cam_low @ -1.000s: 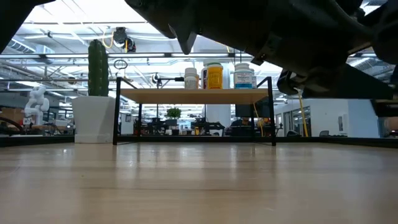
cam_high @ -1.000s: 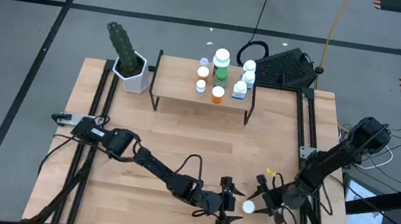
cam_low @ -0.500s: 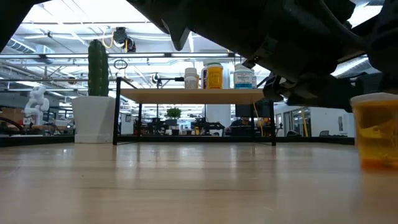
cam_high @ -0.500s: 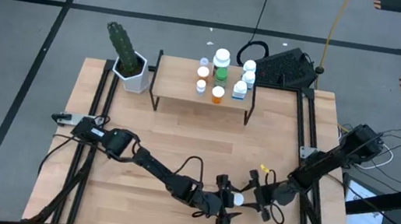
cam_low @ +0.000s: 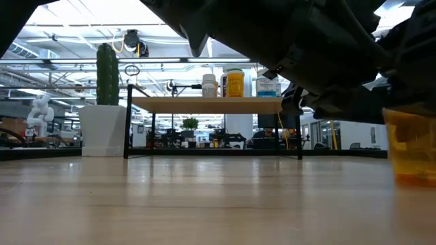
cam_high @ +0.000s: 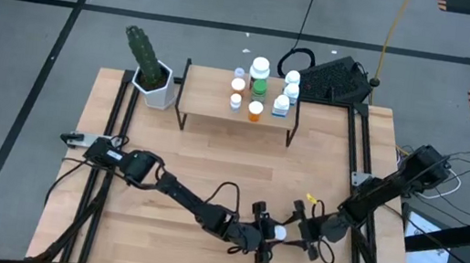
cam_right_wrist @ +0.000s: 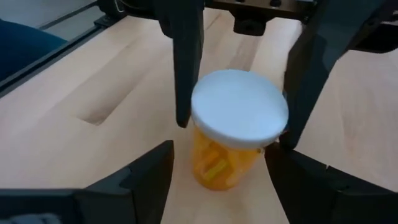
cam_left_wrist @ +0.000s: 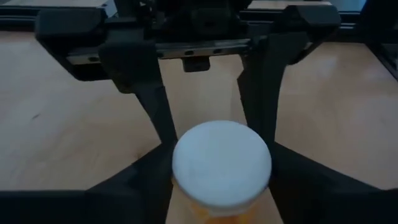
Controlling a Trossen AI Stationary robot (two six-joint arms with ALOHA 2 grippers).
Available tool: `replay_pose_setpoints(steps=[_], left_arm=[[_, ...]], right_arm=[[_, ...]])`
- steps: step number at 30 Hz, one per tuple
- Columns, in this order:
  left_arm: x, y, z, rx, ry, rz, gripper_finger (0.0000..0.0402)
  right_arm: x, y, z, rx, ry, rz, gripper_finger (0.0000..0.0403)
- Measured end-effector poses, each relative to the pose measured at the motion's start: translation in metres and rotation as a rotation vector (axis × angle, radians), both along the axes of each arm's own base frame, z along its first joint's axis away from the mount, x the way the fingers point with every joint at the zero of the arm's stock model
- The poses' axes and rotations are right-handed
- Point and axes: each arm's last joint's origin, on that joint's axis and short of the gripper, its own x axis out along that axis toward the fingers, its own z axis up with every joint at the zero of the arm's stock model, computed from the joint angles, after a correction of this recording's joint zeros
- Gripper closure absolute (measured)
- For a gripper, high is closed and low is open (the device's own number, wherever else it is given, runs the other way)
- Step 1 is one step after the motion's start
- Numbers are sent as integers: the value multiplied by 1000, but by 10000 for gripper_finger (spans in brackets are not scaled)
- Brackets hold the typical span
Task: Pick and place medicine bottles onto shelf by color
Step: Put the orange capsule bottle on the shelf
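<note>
An orange medicine bottle (cam_high: 277, 232) with a white cap is held above the table near its front edge; it also shows in the low view (cam_low: 411, 153). My left gripper (cam_high: 265, 234) reaches it from the table's left and is closing on it. My right gripper (cam_high: 302, 234) faces it from the right. Its fingers stand open on either side of the bottle's orange body (cam_right_wrist: 219, 163), and bare wood shows beside one finger. Several other bottles (cam_high: 259, 89) stand on the shelf (cam_high: 207, 102) at the far edge. My left gripper is closing on the bottle with its two fingers at the sides of the white cap (cam_left_wrist: 180, 158). The fingers (cam_right_wrist: 186, 81) slant down from the table's left. The bottle is held with its base off the table (cam_low: 412, 182).
A white pot with a green cactus (cam_high: 152, 78) stands left of the shelf. A black keyboard-like object (cam_high: 334, 79) lies beyond the table's far right corner. Bare wood lies between the shelf and the two grippers.
My right gripper has gone toward the table's left with the orange bottle and brought it between my left gripper's fingers. The bottle is now held above the table there. My left gripper's fingers have closed in on it.
</note>
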Motion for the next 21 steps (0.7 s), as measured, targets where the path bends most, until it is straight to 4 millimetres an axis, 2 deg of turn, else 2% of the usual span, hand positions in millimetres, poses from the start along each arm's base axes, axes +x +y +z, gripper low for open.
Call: replay_pose_setpoints(steps=[2,5,10,14,21], left_arm=[[0,1,0,-6,-1,6,190],[0,1,0,-7,0,5,193],[-8,6,18,58,78,65,163],[-18,15,49,108,113,142,166],[-37,41,102,159,169,250,228]], right_arm=[[0,-1,-1,-15,3,-13,148],[-1,-4,-2,-52,14,-63,145],[-5,-11,-2,-81,16,-184,145],[-7,-15,2,-76,-27,-255,145],[-4,-19,6,-63,-68,-319,145]])
